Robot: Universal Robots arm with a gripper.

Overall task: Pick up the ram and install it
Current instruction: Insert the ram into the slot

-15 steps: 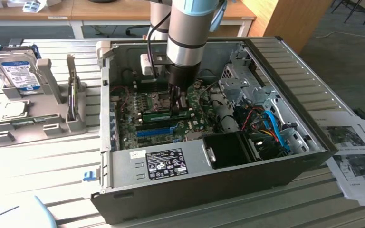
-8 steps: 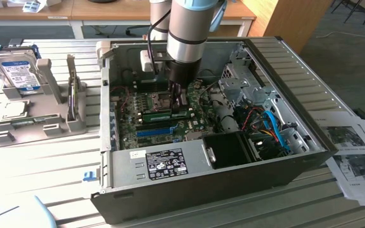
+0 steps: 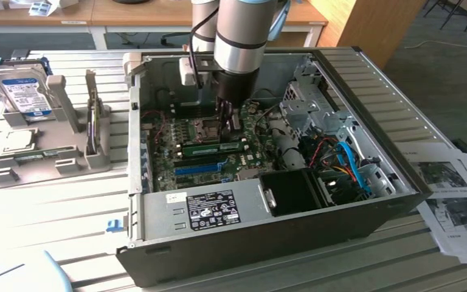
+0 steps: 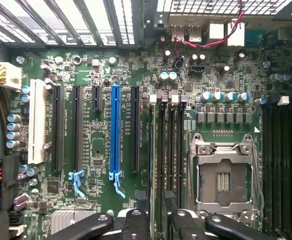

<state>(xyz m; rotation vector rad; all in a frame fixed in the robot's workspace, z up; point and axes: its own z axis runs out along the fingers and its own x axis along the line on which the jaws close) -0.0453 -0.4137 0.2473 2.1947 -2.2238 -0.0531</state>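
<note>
Inside the open computer case (image 3: 242, 249), which stands in the middle of the slatted bench (image 3: 47, 207), the gripper (image 3: 231, 125) hangs over the motherboard (image 3: 242, 161) on the end of the grey arm (image 3: 238, 36). The ram (image 3: 214, 147) is on the board: a green stick with a pale sticker, standing on its long edge among the memory slots, between the blue slot strip (image 3: 197, 168) and the bare metal processor socket (image 3: 205, 128). In the exterior view it sits just under the fingertips and apart from them; whether it is pressed fully home I cannot tell. In the wrist view the fingers (image 4: 135, 225) stand a little apart, with a narrow gap between the black pads and nothing visibly pinched there. Beyond them run the black memory slots (image 4: 173, 145), with the socket on one side and the blue strip on the other. At the case's near edge sits the silver power supply (image 3: 205, 210) with a flat black panel (image 3: 294, 191) beside it, and blue and red cables (image 3: 347, 164) crowd the case's side toward the exterior view's right. Near the bench's edge at the exterior view's left a grey holder (image 3: 67, 121) carries a hard drive (image 3: 22, 91) upright. Printed sheets (image 3: 452, 194) lie at the bench's edge on the exterior view's right
</note>
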